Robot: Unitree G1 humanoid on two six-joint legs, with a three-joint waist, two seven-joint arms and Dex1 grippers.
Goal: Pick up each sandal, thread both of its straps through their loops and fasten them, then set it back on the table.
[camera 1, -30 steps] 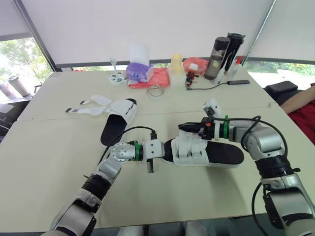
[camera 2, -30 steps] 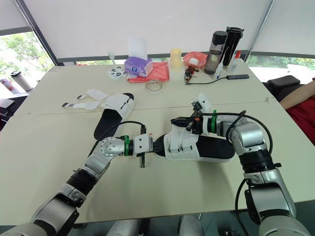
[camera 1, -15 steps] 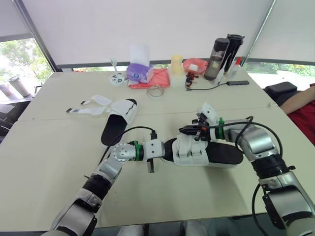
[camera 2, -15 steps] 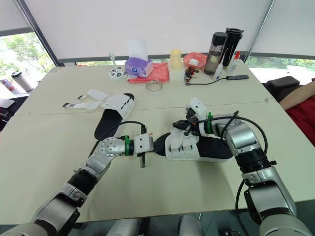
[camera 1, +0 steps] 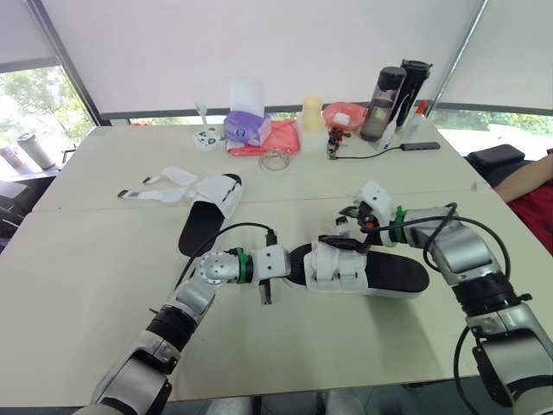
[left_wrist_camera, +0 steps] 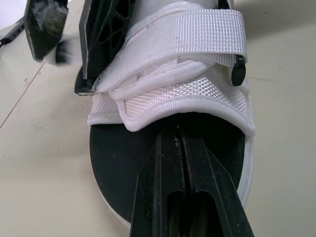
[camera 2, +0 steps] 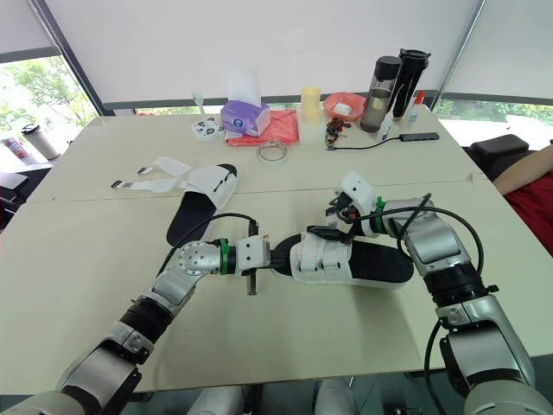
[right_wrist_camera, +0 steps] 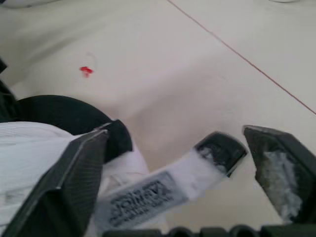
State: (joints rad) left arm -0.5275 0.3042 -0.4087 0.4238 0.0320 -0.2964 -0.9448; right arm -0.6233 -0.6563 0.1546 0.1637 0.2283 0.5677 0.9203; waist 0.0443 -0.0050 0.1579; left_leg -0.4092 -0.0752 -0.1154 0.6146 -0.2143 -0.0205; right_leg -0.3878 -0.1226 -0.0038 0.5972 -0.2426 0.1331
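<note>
The near sandal (camera 1: pixel 389 273), black sole with white straps, lies flat on the table (camera 1: pixel 104 285). My left gripper (camera 1: pixel 292 264) is shut, its fingers (left_wrist_camera: pixel 168 163) lying on the insole at the toe, tips against the front strap (left_wrist_camera: pixel 197 34). My right gripper (camera 1: pixel 344 227) stands open over the strap side of the sandal. A loose strap end (right_wrist_camera: pixel 148 195) with a black tip (right_wrist_camera: pixel 219 150) lies between its fingers, not clamped. The second sandal (camera 1: pixel 207 218) rests at the left, its undone straps (camera 1: pixel 160 186) spread out flat.
Along the table's far edge stand a tissue box (camera 1: pixel 244 128), a red cloth (camera 1: pixel 278 138), a yellow cup (camera 1: pixel 311 112), a red bowl (camera 1: pixel 342 114), two dark bottles (camera 1: pixel 378 104) and a cable (camera 1: pixel 380 149). A person's arm (camera 1: pixel 529 176) is at the right edge.
My right gripper has opened and let go of the strap, drawing back a little to the right. The left gripper and both sandals have stayed put.
</note>
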